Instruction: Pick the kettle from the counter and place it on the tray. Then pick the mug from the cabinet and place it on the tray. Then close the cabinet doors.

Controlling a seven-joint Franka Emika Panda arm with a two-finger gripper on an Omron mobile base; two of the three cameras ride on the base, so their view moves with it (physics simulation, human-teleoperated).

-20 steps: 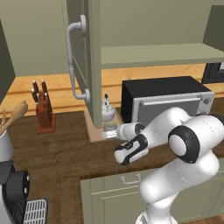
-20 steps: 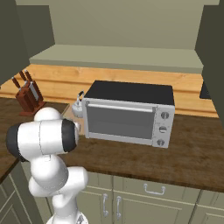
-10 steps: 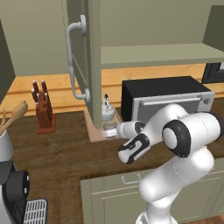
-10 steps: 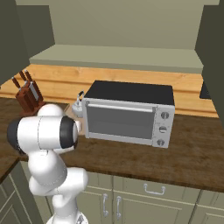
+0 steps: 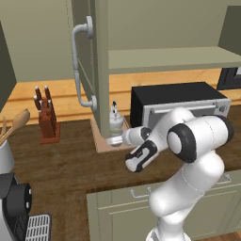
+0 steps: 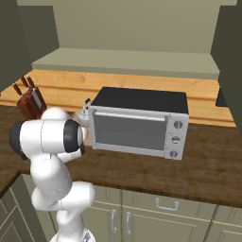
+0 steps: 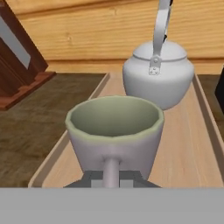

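Room: a rendered kitchen with a dark brown wood-grain counter [image 5: 70, 164] over olive-green base units, a light wood backsplash behind it.
Cabinet: the olive-green wall cabinet [image 5: 164, 28] hangs above the counter, its inner shelf bare where it can be seen.
Cabinet doors: one door [image 5: 87, 61] stands open, edge-on in the left base view, its long curved grey bar handle running vertically.
Tray: the light-tan tray [image 7: 192, 148] lies flat on the counter, just beside the left end of the microwave [image 6: 137, 125]; its long axis runs from the counter's front edge toward the backsplash.
Kettle: the white kettle [image 7: 158, 76] stands upright on the tray's far end, nearest the backsplash; its thin handle rises straight up over the lid.
Mug: the grey mug [image 7: 114, 131] sits upright on the tray's near end, mouth up, pale inside showing; its side handle points toward the counter's front edge, straight at the hand camera. A small gap separates it from the kettle.
Gripper: the gripper [image 7: 111, 175] is at the mug, its fingers nearly together and pinching the mug's handle between them.
Knife block: a reddish-brown knife block [image 5: 47, 120] stands on the counter, well apart, to the left of the tray.
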